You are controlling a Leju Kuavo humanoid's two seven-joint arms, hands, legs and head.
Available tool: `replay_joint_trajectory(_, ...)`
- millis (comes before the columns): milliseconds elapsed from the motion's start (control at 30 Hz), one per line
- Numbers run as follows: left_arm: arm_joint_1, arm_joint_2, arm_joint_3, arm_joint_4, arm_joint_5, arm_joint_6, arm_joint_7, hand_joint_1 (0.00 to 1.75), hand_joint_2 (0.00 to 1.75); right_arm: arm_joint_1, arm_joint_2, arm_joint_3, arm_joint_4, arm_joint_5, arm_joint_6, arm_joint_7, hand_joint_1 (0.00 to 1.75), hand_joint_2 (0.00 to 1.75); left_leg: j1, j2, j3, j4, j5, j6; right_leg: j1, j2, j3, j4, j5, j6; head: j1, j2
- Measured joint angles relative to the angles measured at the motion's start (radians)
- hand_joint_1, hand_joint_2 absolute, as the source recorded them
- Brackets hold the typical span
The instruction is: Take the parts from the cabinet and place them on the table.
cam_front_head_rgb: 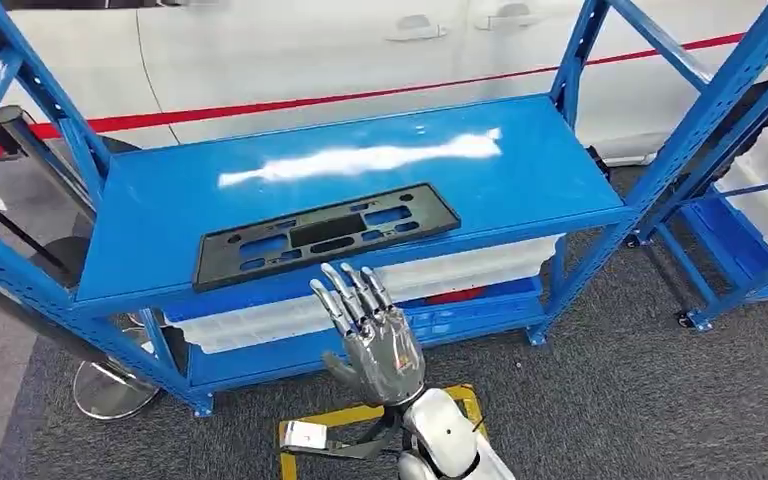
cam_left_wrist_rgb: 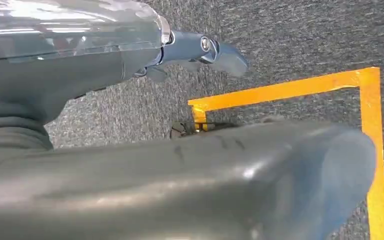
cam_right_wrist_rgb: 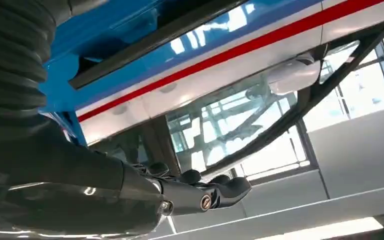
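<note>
A flat black plastic part, long and pierced with rectangular cut-outs, lies on the blue metal shelf of the rack, near its front edge and turned slightly askew. No brand or lettering can be read on it. Just in front of that edge the right hand is raised on its silver arm, palm away from the camera, fingers straight and a little spread, holding nothing; their tips reach the shelf's front lip just below the part, and whether they touch it cannot be told. The left hand hangs over grey carpet crossed by yellow floor tape, its fingers extended with nothing in them. White plastic bins sit on the lower shelf. Behind the rack stands a white car body with a red barrier belt in front of it. A small white camera is fixed to the right arm, its print too small to read.
</note>
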Motion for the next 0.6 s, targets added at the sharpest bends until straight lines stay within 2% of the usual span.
replay_joint_trajectory(67, 0.001, 0.000, 0.000, 0.000, 0.000, 0.000, 0.000, 0.00, 0.00, 0.001, 0.000, 0.000, 0.000, 0.000, 0.000, 0.000, 0.00, 1.75, 0.003, 0.000, -0.078, 0.168, -0.082, -0.007, 0.002, -0.002, -0.001, 0.001, -0.001, -0.001, 0.000, 0.000)
replay_joint_trajectory(100, 0.002, 0.000, 0.000, 0.000, 0.000, 0.000, 0.000, 0.00, 0.00, 0.001, 0.000, 0.000, 0.001, 0.000, 0.000, 0.000, 0.00, 1.75, 0.003, 0.000, -0.112, 0.239, -0.104, -0.009, 0.003, -0.002, -0.002, 0.002, -0.001, -0.001, 0.000, 0.000)
replay_joint_trajectory(133, 0.004, 0.000, 0.000, 0.000, 0.000, 0.000, 0.000, 0.00, 0.00, 0.001, 0.000, 0.000, 0.001, 0.000, 0.000, 0.000, 0.00, 1.75, 0.003, 0.000, -0.125, 0.262, -0.098, -0.010, 0.003, -0.002, -0.001, 0.002, -0.001, -0.002, 0.000, 0.000)
replay_joint_trajectory(167, 0.004, 0.000, 0.000, 0.000, 0.000, 0.000, 0.000, 0.00, 0.00, 0.001, 0.000, 0.000, 0.001, 0.000, 0.000, 0.000, 0.00, 1.75, 0.003, 0.000, -0.112, 0.231, -0.069, -0.010, 0.003, -0.001, 0.000, 0.003, -0.002, -0.001, 0.000, 0.000)
replay_joint_trajectory(200, 0.004, 0.000, 0.000, 0.000, 0.000, 0.000, 0.000, 0.00, 0.00, 0.001, 0.000, 0.000, 0.001, 0.000, 0.000, 0.000, 0.00, 1.75, 0.003, 0.001, -0.075, 0.154, -0.022, -0.009, 0.003, 0.000, 0.002, 0.004, -0.004, 0.001, 0.000, 0.000)
replay_joint_trajectory(233, 0.003, 0.001, 0.000, 0.000, 0.000, 0.000, 0.000, 0.00, 0.00, 0.001, 0.000, 0.000, 0.001, 0.000, 0.000, 0.000, 0.00, 1.75, 0.003, 0.001, -0.026, 0.052, 0.028, -0.008, 0.002, 0.001, 0.005, 0.006, -0.006, 0.003, 0.000, 0.000)
replay_joint_trajectory(267, 0.003, 0.002, 0.000, 0.000, 0.000, 0.000, 0.000, 0.00, 0.00, 0.001, 0.000, 0.000, 0.001, 0.000, 0.000, 0.000, 0.00, 1.75, 0.004, 0.003, 0.017, -0.041, 0.061, -0.004, 0.002, 0.001, 0.007, 0.010, -0.010, 0.008, 0.000, 0.000)
replay_joint_trajectory(300, 0.002, 0.002, 0.000, 0.000, 0.000, 0.000, 0.000, 0.00, 0.00, 0.000, 0.000, 0.000, 0.001, 0.000, 0.000, 0.000, 0.00, 1.75, -0.003, 0.002, 0.027, -0.060, 0.045, 0.001, 0.011, 0.003, 0.003, 0.015, -0.013, 0.014, 0.000, 0.000)
replay_joint_trajectory(333, 0.001, 0.002, 0.000, 0.000, 0.000, 0.000, 0.000, 0.00, 0.00, 0.001, 0.000, 0.000, 0.001, 0.000, 0.000, 0.000, 0.00, 1.75, -0.002, 0.000, 0.024, -0.059, 0.051, 0.009, 0.010, 0.003, 0.001, 0.015, -0.011, 0.018, 0.001, 0.000)
replay_joint_trajectory(400, 0.002, 0.002, 0.000, 0.000, 0.000, 0.000, 0.000, 0.00, 0.00, 0.001, 0.000, 0.000, 0.001, 0.000, 0.000, 0.000, 0.00, 1.75, -0.004, 0.000, 0.021, -0.058, 0.051, 0.017, 0.009, 0.003, 0.002, 0.012, -0.009, 0.025, 0.001, 0.000)
replay_joint_trajectory(467, 0.003, 0.002, 0.000, 0.000, 0.000, 0.000, 0.000, 0.00, 0.00, 0.000, 0.000, 0.000, 0.000, 0.000, 0.000, 0.000, 0.00, 1.75, 0.002, 0.002, 0.025, -0.070, 0.061, 0.033, 0.004, 0.003, 0.000, 0.025, -0.023, 0.040, 0.001, 0.000)
replay_joint_trajectory(500, 0.001, 0.002, 0.000, 0.000, 0.000, 0.000, 0.000, 0.00, 0.00, 0.000, 0.000, 0.000, 0.000, 0.000, 0.000, 0.000, 0.00, 1.75, 0.002, 0.002, 0.024, -0.070, 0.061, 0.039, 0.004, 0.003, -0.020, 0.066, -0.055, 0.044, 0.001, 0.000)
replay_joint_trajectory(533, 0.001, 0.002, 0.000, 0.000, 0.000, 0.000, 0.000, 0.00, 0.00, 0.000, -0.001, 0.000, 0.000, 0.000, 0.000, 0.000, 0.00, 1.75, 0.002, 0.002, 0.021, -0.070, 0.061, 0.040, 0.003, 0.003, -0.053, 0.136, -0.095, 0.048, 0.001, 0.000)
replay_joint_trajectory(567, 0.001, 0.002, 0.000, 0.000, 0.000, 0.000, 0.000, 0.00, 0.00, 0.001, -0.001, 0.000, 0.000, 0.000, 0.000, 0.000, 0.00, 1.75, 0.001, 0.003, 0.019, -0.070, 0.062, 0.042, 0.002, 0.003, -0.100, 0.233, -0.139, 0.052, 0.001, 0.000)
replay_joint_trajectory(600, 0.002, 0.002, 0.000, 0.000, 0.000, 0.000, 0.000, 0.00, 0.00, 0.001, -0.001, 0.000, 0.001, 0.000, 0.000, 0.000, 0.00, 1.75, 0.001, 0.003, 0.017, -0.069, 0.062, 0.042, 0.001, 0.003, -0.138, 0.311, -0.165, 0.053, 0.001, 0.000)
